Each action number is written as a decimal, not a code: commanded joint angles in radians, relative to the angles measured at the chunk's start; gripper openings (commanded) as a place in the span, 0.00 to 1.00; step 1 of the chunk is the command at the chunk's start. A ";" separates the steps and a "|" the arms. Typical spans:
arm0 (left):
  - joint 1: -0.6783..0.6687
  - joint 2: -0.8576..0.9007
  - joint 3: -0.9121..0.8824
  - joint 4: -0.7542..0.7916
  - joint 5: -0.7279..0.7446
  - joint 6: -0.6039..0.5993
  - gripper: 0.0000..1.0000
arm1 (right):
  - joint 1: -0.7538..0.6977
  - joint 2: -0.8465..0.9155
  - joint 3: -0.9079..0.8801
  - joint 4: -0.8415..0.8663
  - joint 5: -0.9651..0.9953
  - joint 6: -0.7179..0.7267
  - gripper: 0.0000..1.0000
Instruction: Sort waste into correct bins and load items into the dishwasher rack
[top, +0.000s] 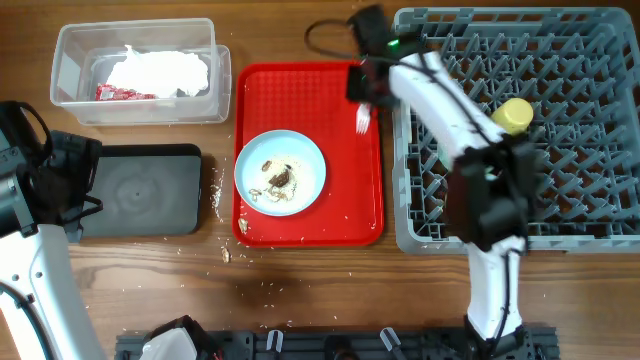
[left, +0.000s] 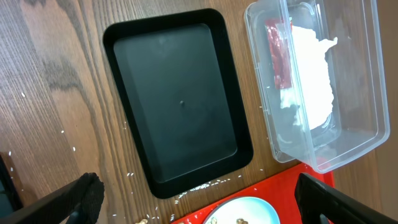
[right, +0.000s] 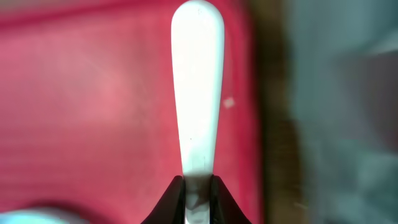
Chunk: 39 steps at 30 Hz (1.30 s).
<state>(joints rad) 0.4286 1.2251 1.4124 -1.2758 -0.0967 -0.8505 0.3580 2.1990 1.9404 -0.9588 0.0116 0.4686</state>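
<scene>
Overhead
- Right fingers (top: 360, 84): over the far right corner of the red tray (top: 300, 232), closed on the white fork (top: 362, 121); the tines point toward the near edge.
- Pale blue plate (top: 306, 154): on the red tray, left of the fork and apart from it, carrying food scraps (top: 280, 178).
- Dishwasher rack (top: 585, 70): just right of the tray, with a yellow cup (top: 515, 115) inside.
- Clear tub (top: 70, 60): far left of the bench (top: 330, 290), holding white napkins (top: 160, 70) and a red wrapper (top: 122, 93).
- Black tray (top: 140, 190): just in front of the tub.

Left wrist
- Left fingers (left: 84, 196): spread wide, gripping nothing, above the black tray (left: 180, 99).
- Clear tub (left: 261, 93): beside the tray, with the wrapper (left: 280, 53) against the napkins (left: 311, 68).

Right wrist
- Right fingers (right: 173, 198): tips pinched on the near end of the handle.
- White fork (right: 198, 93): its handle runs straight out from between the tips, above the blurred red tray (right: 93, 93).
</scene>
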 joint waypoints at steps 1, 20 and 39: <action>0.006 -0.002 0.000 0.003 -0.010 0.006 1.00 | -0.082 -0.133 0.032 -0.031 0.058 -0.060 0.06; 0.006 -0.002 0.000 0.003 -0.010 0.006 1.00 | -0.050 -0.127 -0.009 0.121 -0.325 -0.203 0.68; 0.006 -0.002 0.000 0.003 -0.010 0.006 1.00 | 0.057 0.133 -0.007 0.677 -0.034 -0.277 0.99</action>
<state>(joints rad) 0.4286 1.2251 1.4124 -1.2758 -0.0967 -0.8505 0.4145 2.2593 1.9331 -0.2821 -0.0593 0.2138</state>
